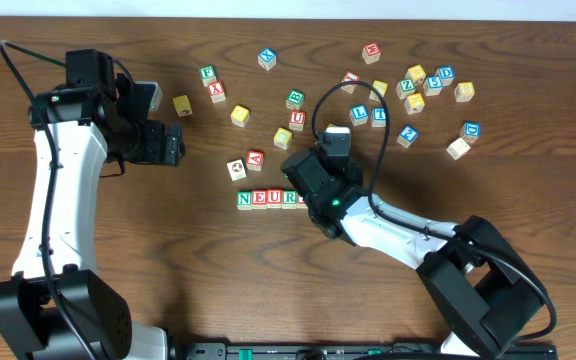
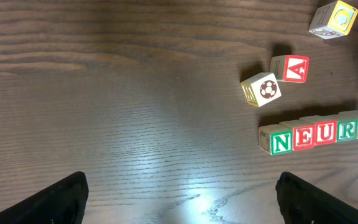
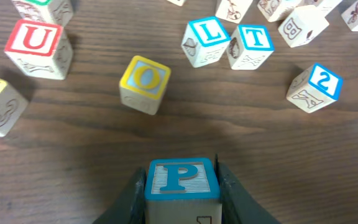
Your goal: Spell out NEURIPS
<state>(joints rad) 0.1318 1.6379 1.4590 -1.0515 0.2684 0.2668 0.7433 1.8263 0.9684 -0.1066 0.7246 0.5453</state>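
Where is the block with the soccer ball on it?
On the wooden table, find the row of blocks spelling NEURI. Just behind its N end sit two loose blocks. The soccer ball block is the left one; its neighbour shows a red A.

The overhead camera is looking straight down on the wooden surface from well above, taking in both arms and every scattered cube. The left wrist camera is riding low behind the left hand, whose fingertips are framing the bottom corners. It is facing almost straight down at the surface, with the NEURI row at the right of its view, and the overhead view is sharing that NEURI row. The right wrist camera is peering down from close by over the right hand and the blue P cube, facing the red U cube, the blue L cube and the blue T cube. The overhead view is also showing that red U cube.
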